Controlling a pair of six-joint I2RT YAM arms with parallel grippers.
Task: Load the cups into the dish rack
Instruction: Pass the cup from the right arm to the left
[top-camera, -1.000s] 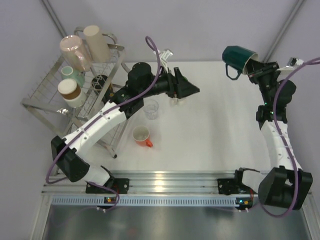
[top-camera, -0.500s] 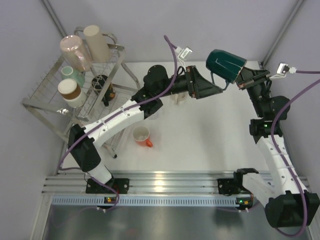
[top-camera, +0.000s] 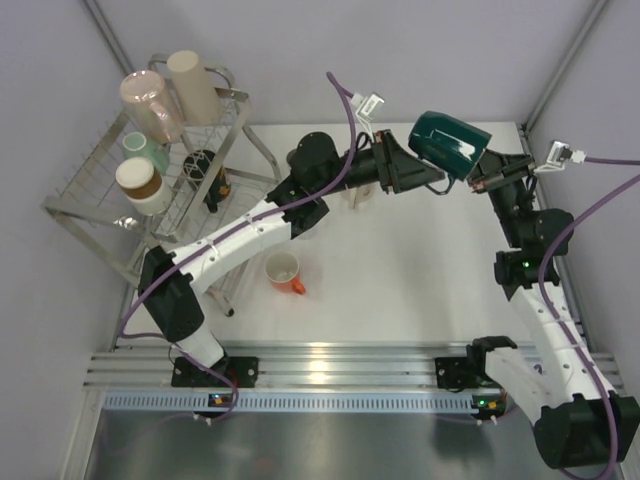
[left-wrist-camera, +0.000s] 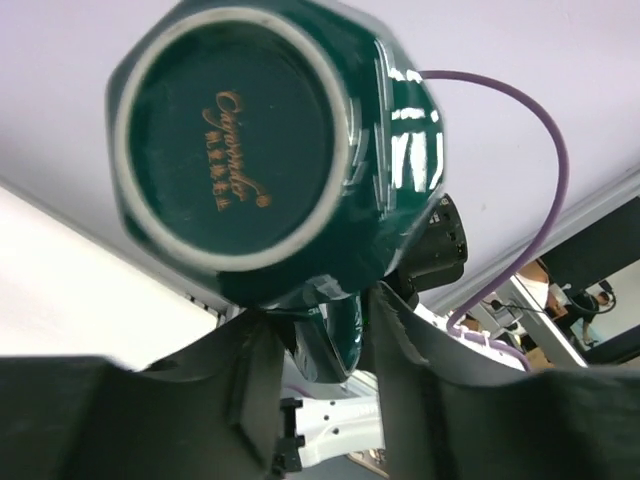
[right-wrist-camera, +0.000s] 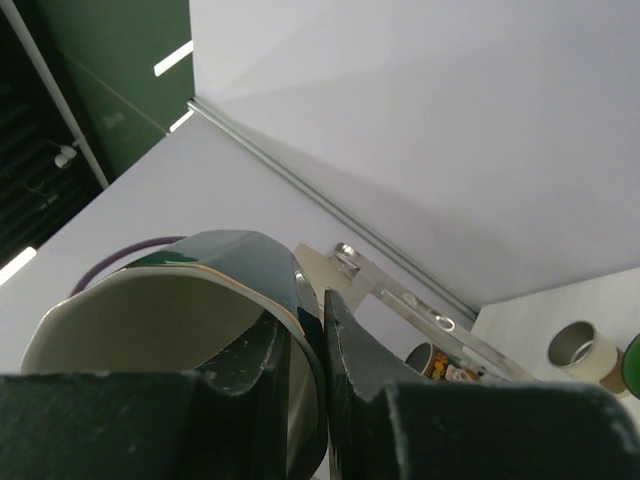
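A dark teal mug (top-camera: 450, 141) hangs in the air over the back of the table, base toward my left arm. My right gripper (top-camera: 479, 177) is shut on its rim, one finger inside and one outside, as the right wrist view shows (right-wrist-camera: 305, 305). My left gripper (top-camera: 436, 180) is open, its fingers on either side of the mug's handle (left-wrist-camera: 345, 340), under the base (left-wrist-camera: 230, 130). The dish rack (top-camera: 85, 190) stands at the far left and holds a pink cup (top-camera: 150, 105), a beige cup (top-camera: 192, 85), a teal cup (top-camera: 146, 150) and a brown-banded cup (top-camera: 140, 186).
An orange-handled white cup (top-camera: 284, 270) stands upright on the table near the rack's front leg. My left arm (top-camera: 250, 230) stretches across the table's left half and hides what lies under it. Grey walls close in behind and to the right.
My left arm swung right from the table's middle to the mug. My right gripper carried the mug left and tilted it toward the left gripper, whose fingers now straddle the handle.
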